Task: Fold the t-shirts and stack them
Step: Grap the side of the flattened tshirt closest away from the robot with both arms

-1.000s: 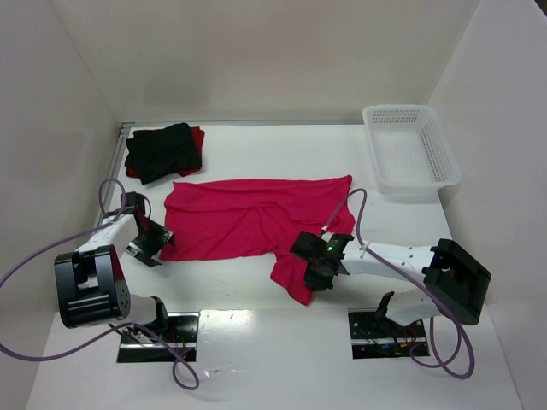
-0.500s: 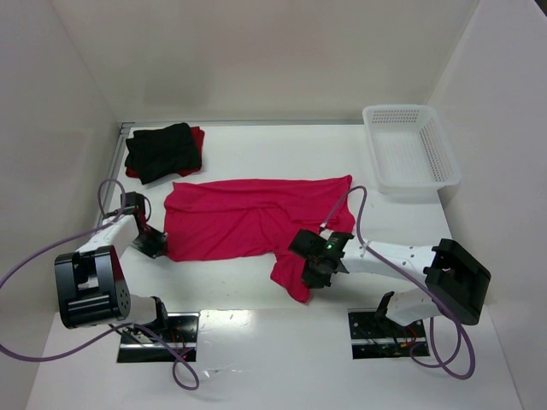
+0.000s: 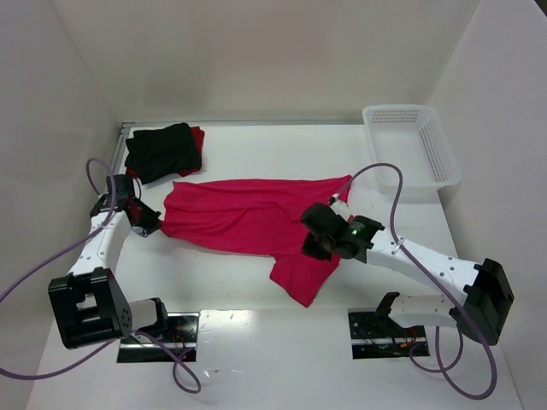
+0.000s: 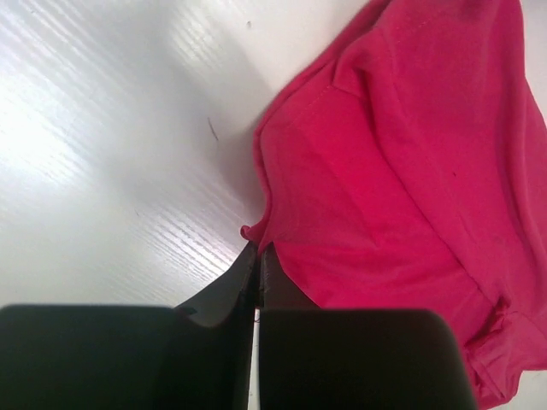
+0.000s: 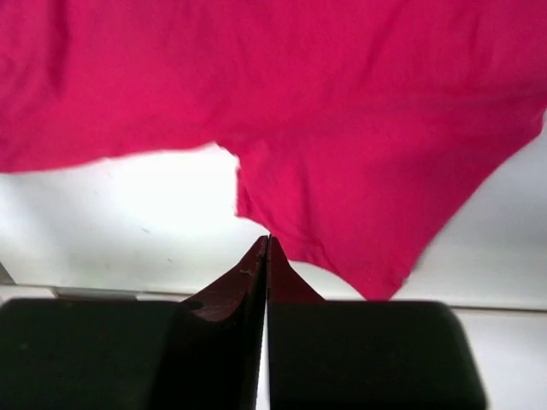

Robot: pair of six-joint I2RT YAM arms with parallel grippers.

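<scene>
Stock as I read it from my feeds:

1. Crimson-pink t-shirt [image 3: 248,220]. It is unfolded and lies mid-worktop as a wide sheet, spread out between the two arms. One flap trails toward the near edge. I see the same cloth in the left wrist view [image 4: 402,171] and the right wrist view [image 5: 342,128].

2. Black t-shirt [image 3: 162,150]. It is a compact folded bundle in the far-left corner, just beyond the crimson-pink sheet and apart from it.

3. Darker red t-shirt [image 3: 198,137]. It sits under the black one, and I see only slivers of it at that bundle's edges.

4. Left jaws. They are pressed together on the left edge of the crimson-pink t-shirt, and my left wrist view shows the hem pinched at the tips. The left arm [image 3: 107,243] reaches along the left side of the worktop.

5. Right jaws. They are closed tight, with no gap between them in my right wrist view, and they hover empty over the cloth's edge beside a notch in the hem. The top view puts them over the shirt's right-hand part, just above the trailing flap. The right arm [image 3: 427,265] angles in from the near right.

6. Basket [image 3: 444,158]. It is white perforated plastic and stands in the far-right corner, well apart from all three shirts.

7. Worktop [image 3: 273,154]. It is white and glossy, with walls on three sides.
</scene>
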